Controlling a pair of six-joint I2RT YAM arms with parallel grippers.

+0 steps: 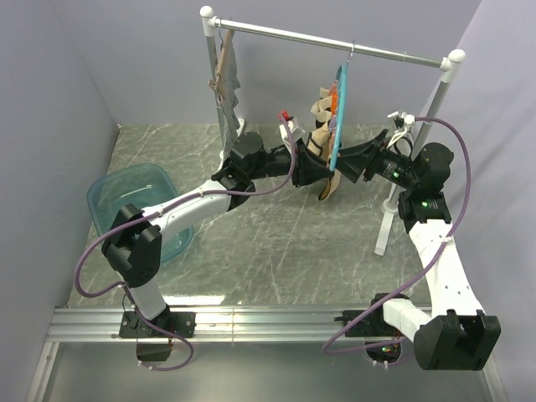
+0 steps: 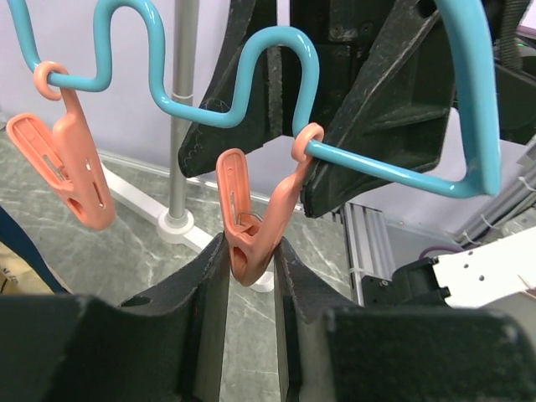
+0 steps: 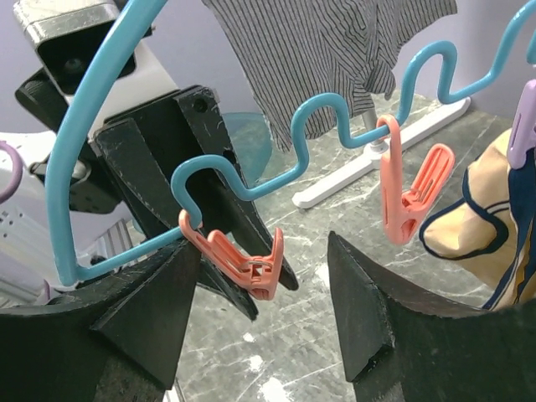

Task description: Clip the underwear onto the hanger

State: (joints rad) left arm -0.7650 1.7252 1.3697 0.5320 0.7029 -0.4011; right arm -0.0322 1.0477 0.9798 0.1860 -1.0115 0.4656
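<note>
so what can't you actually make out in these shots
left wrist: the hanger top and hook are cut off by the upper edge
right wrist: the underwear is cut off by the right edge, so whether a clip holds it is unclear
top external: the orange clip between the left gripper jaws is hidden behind the arms and the edge-on hanger

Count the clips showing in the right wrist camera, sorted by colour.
orange clips: 2
purple clip, cut off at the right edge: 1
Total: 3
</note>
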